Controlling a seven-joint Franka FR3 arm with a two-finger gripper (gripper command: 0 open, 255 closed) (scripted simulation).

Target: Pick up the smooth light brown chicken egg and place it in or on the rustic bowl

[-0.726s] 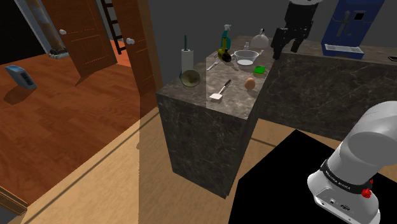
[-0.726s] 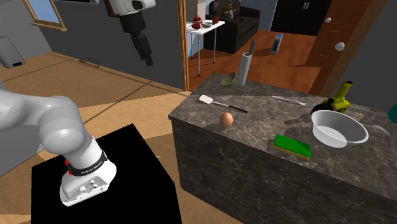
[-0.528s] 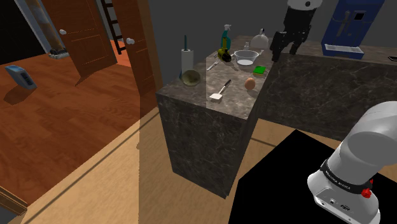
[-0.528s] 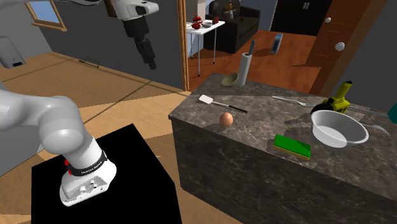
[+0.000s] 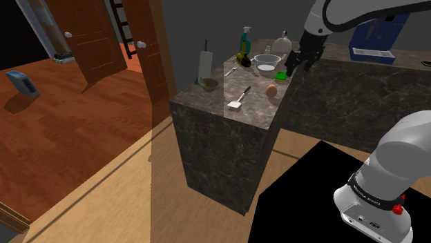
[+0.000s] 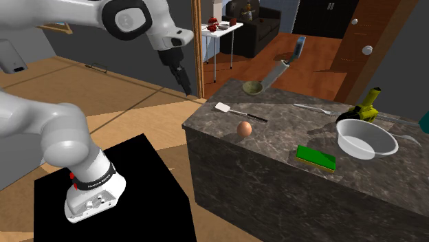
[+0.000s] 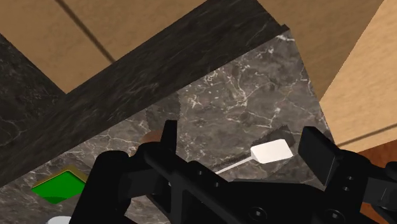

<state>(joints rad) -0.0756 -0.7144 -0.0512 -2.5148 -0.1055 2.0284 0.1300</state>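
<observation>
The pincer (image 6: pixel 184 84) hangs in the air with its two black fingers (image 7: pixel 168 135) spread apart and nothing between them, holding nothing. It points down toward the dark marbled worktop (image 6: pixel 275 132), and in the second exterior view it sits short of the worktop's near edge.

The light brown egg (image 6: pixel 244 128) stands upright on the worktop, below and ahead of the pincer and well apart from it. In the wrist view a brown sliver by one finger's tip is probably this egg, though most of it is hidden. A white spatula (image 6: pixel 237 111) lies just beyond the egg. Farther from the pincer, at the worktop's far corner, is a small olive-brown bowl (image 6: pixel 252 87), which looks like the rustic one. A larger pale bowl (image 6: pixel 366 139) and a green sponge (image 6: pixel 315 157) lie off to the side, away from that line.

The egg is likely light, rigid, smooth and brittle. Its rounded shell can squirt out of flat fingers, and too much squeeze could crack it. The safest hold is probably across its short middle, with the fingers coming straight down on either side and closing gently. The spatula handle is near enough that a finger could nudge it on the way down.
</observation>
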